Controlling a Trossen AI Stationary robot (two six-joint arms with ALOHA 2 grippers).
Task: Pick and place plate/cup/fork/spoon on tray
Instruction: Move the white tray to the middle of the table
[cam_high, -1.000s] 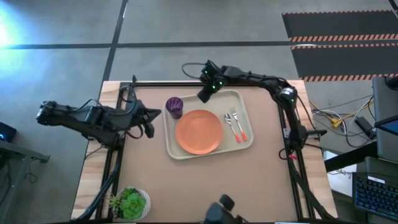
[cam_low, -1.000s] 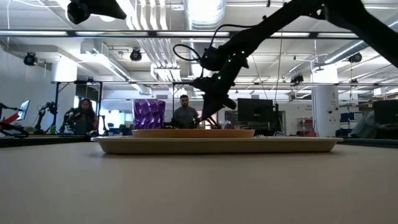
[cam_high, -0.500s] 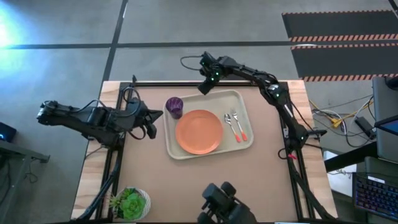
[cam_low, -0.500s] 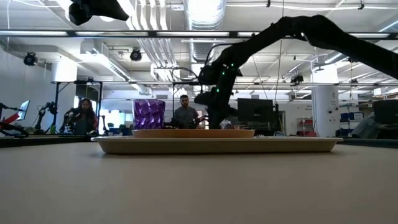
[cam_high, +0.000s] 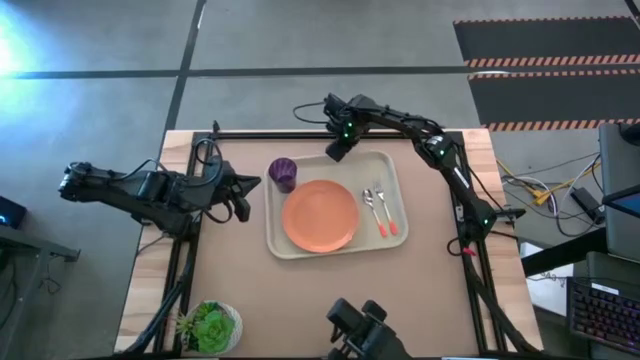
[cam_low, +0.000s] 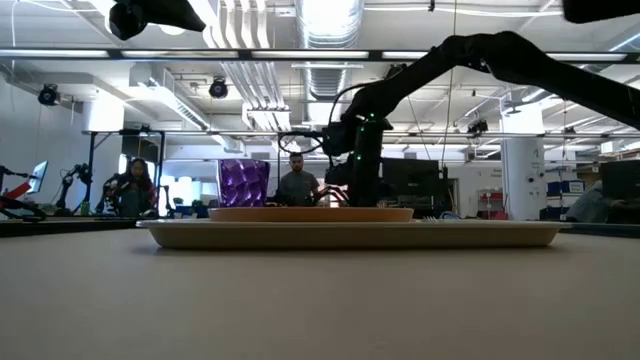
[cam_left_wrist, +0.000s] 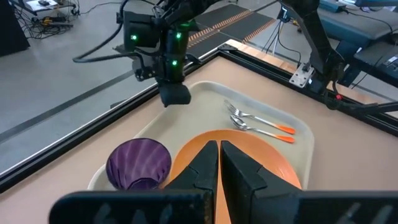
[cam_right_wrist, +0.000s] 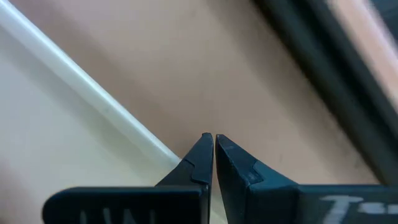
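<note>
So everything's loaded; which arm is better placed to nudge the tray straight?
Right, probably. The right gripper, shut and empty, sits at the tray's far rim. The left gripper, also shut, is off its left side beside the cup.

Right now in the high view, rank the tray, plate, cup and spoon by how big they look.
1. The tray, largest by far.
2. The plate, a little over half the tray's width.
3. The spoon and the cup: the spoon is longer but thin, the cup rounder and shorter across, so I would not rank them.
</note>
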